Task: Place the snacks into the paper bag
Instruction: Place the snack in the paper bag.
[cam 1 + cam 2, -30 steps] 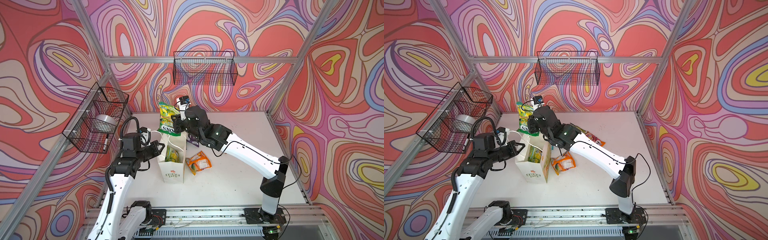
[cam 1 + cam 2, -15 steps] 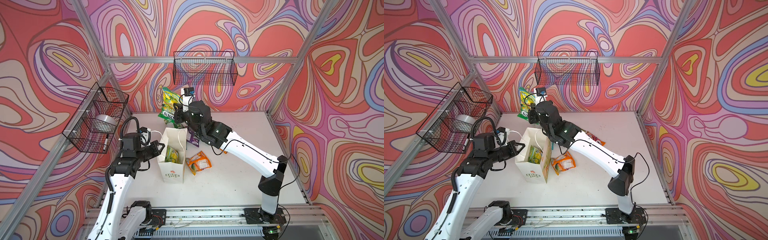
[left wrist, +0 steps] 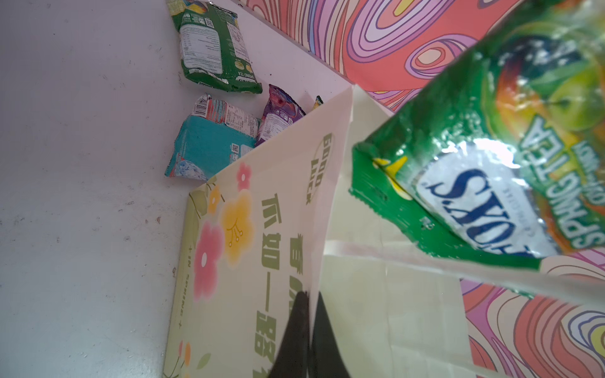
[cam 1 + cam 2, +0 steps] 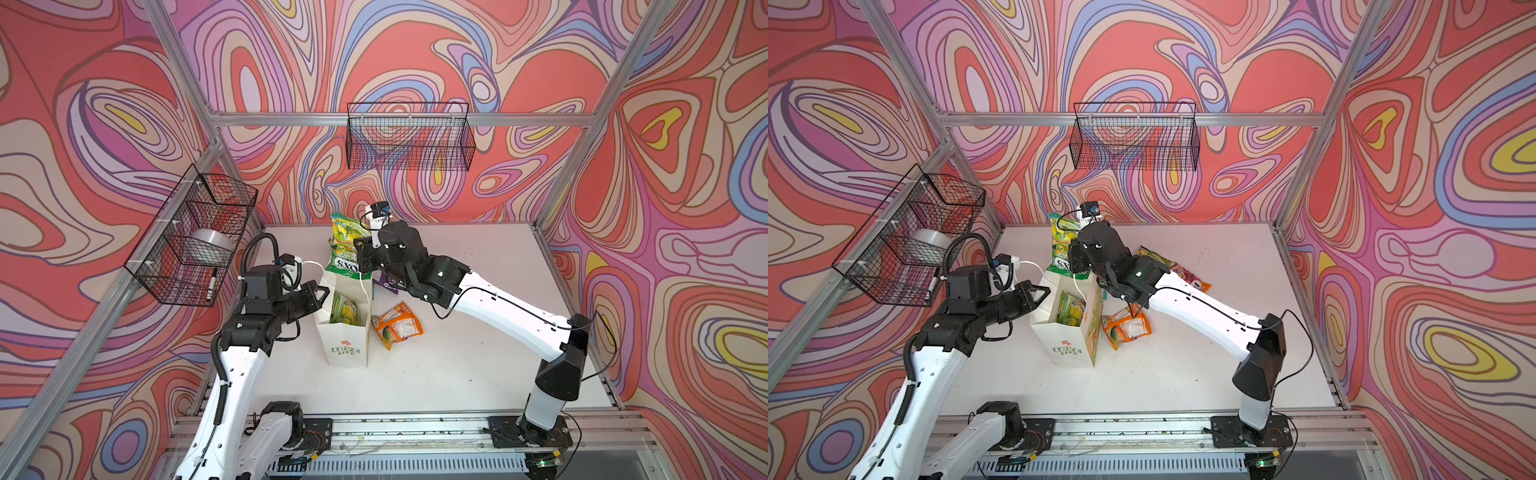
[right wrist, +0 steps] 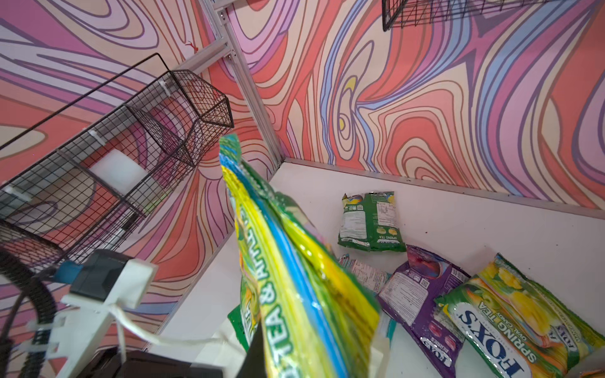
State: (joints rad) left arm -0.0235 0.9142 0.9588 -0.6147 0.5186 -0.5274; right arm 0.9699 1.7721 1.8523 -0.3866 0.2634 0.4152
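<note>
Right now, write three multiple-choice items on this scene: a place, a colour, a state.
1. The orange pouch lies: A on the table beside the paper bag; B inside it; C in a wire basket.
2. The held pouch in the right hand is mainly: A purple; B green; C orange.
3. The left hand is: A open; B shut on a pouch; C shut on the bag's rim.
A, it lies flat by the bag's base; B, its green FOX'S wrapper shows in both top views; C, its fingers pinch the bag's wall in the left wrist view.
</note>
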